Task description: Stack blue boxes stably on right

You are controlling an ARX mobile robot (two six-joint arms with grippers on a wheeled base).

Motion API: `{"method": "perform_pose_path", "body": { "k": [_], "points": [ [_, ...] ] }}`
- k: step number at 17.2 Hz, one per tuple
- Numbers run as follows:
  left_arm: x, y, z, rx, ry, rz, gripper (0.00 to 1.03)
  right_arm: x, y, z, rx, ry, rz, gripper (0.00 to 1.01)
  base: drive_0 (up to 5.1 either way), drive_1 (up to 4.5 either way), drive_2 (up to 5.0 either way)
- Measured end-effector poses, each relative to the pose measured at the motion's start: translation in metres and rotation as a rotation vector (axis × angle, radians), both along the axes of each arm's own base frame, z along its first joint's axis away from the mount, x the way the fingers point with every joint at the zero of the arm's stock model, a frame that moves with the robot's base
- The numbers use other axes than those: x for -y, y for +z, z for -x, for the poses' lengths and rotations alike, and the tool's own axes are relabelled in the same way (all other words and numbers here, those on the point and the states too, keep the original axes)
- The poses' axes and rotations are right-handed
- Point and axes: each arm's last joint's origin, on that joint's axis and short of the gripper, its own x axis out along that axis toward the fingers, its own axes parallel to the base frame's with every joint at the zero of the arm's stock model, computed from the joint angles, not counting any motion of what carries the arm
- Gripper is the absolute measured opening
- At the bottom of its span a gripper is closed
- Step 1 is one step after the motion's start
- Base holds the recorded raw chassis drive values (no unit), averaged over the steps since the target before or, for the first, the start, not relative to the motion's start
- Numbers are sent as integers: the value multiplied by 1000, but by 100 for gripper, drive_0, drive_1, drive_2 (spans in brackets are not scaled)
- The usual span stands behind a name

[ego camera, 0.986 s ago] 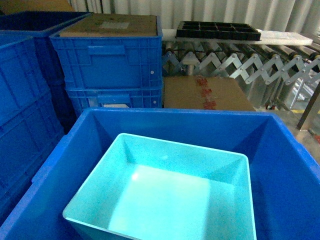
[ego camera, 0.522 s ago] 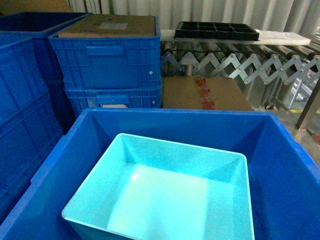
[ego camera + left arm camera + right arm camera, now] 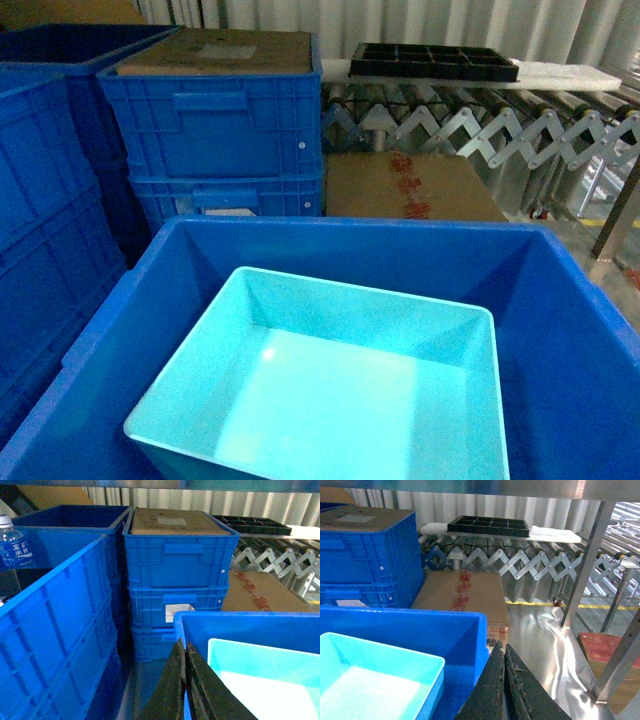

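Note:
A large deep blue box (image 3: 350,245) fills the lower half of the head view. A light turquoise box (image 3: 330,390) sits nested inside it, turned slightly askew. Neither gripper shows in the head view. In the left wrist view my left gripper (image 3: 183,646) is shut with its tips together, just outside the near left corner of the deep blue box (image 3: 240,630), and the turquoise box (image 3: 260,662) lies to its right. In the right wrist view my right gripper (image 3: 503,648) is shut and empty beside the right wall of the deep blue box (image 3: 420,630), which holds the turquoise box (image 3: 370,672).
Ribbed dark-blue crates (image 3: 215,130) are stacked behind, and more of them (image 3: 40,220) stand on the left. A brown carton (image 3: 410,185) sits beyond the far wall, under an expanding roller conveyor (image 3: 480,125) that carries a black tray (image 3: 435,60). On the right are a metal frame leg (image 3: 580,570) and a red-topped box (image 3: 605,647).
The head view has shifted very slightly. The two nested boxes keep the same position relative to each other.

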Motion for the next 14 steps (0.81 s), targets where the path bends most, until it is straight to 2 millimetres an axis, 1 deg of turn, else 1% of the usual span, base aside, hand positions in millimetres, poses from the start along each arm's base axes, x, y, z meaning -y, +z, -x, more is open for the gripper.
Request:
{"method": "perform_pose_path", "body": {
  "k": [7,8,9,14],
  "points": [
    [0,-9,13,5,0,0,2,0,-9,13,5,0,0,2,0,0,0],
    [0,-11,15,2,0,0,2,0,-12,14,30,0,0,2,0,0,0],
    [0,-15,16,22,0,-1,2,0,-15,16,8,0,0,2,0,0,0],
    [0,-15,27,21,0,-1,2,0,-14,28,19,0,0,2,0,0,0]
  ]
}}
